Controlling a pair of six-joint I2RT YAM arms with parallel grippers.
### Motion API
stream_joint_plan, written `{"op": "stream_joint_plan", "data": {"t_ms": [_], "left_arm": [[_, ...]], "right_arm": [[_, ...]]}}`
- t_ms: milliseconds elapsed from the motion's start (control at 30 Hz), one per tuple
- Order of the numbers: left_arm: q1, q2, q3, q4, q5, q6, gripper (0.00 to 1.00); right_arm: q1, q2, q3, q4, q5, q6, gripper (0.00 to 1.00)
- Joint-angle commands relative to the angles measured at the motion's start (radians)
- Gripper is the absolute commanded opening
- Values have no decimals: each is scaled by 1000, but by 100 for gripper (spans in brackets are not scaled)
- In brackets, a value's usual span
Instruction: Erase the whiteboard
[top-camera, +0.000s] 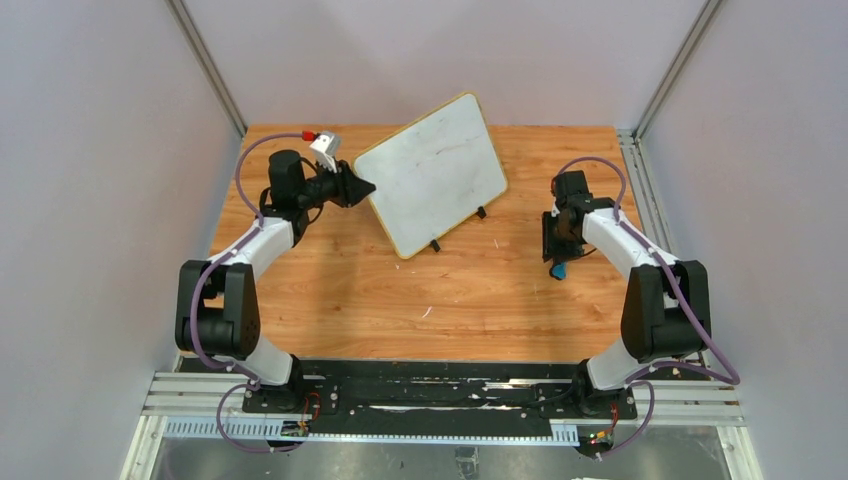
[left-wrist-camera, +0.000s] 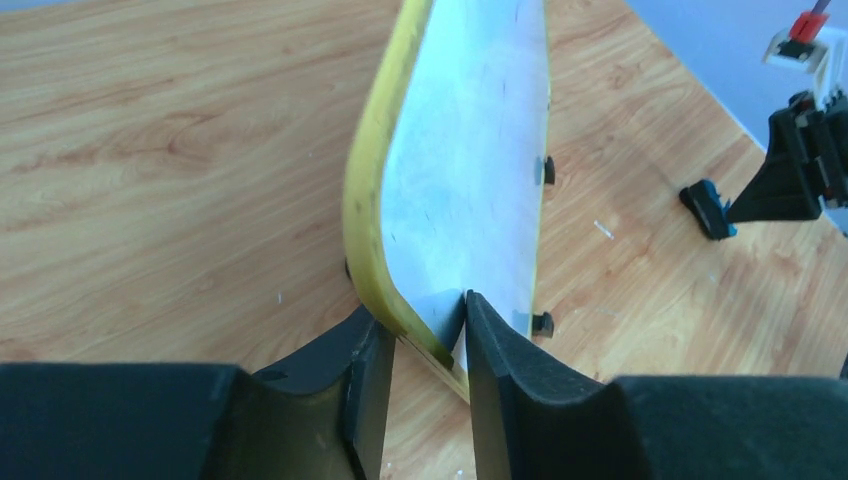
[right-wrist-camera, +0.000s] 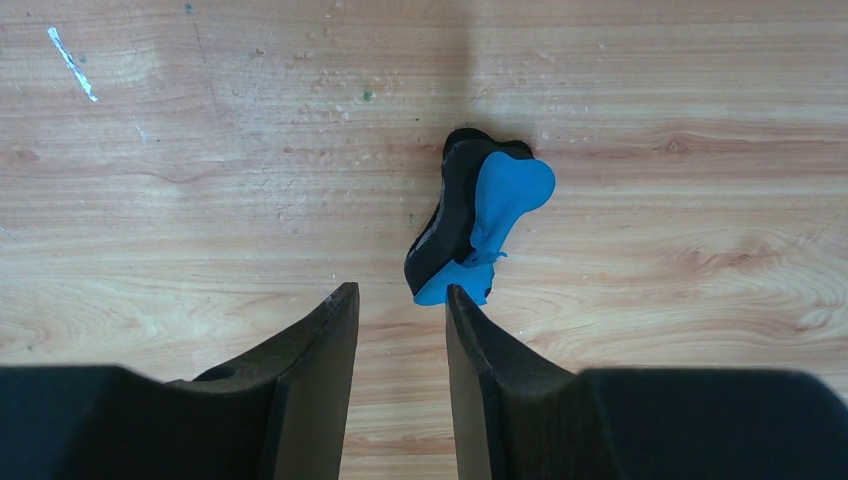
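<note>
Wooden tabletop (top-camera: 400, 300) with grey walls around, and up front the right gripper (right-wrist-camera: 400, 295) hangs with its jaws parted and empty just over the blue-and-black eraser (right-wrist-camera: 480, 220) (picking that up looks like the step in hand). I'd drop straight down, centre the jaws across its narrow middle and squeeze firmly so it can't twist. Further back the left gripper (left-wrist-camera: 425, 315) is opening at the yellow rim of the whiteboard (top-camera: 440, 170), which stands tilted on its feet mid-table.
</note>
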Motion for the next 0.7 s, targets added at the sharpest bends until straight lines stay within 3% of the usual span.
{"op": "stream_joint_plan", "data": {"t_ms": [0, 267, 433, 667], "left_arm": [[-2, -10, -23, -77, -5, 69, 38], [-1, -48, -24, -77, 35, 44, 58], [5, -74, -23, -93, 66, 42, 60], [35, -137, -27, -240, 47, 160, 60]], "right_arm": [[-8, -10, -18, -15, 22, 14, 37], [-8, -11, -20, -15, 29, 14, 37], [-8, -22, -24, -16, 38, 14, 37], [-8, -55, -34, -17, 74, 26, 37]]}}
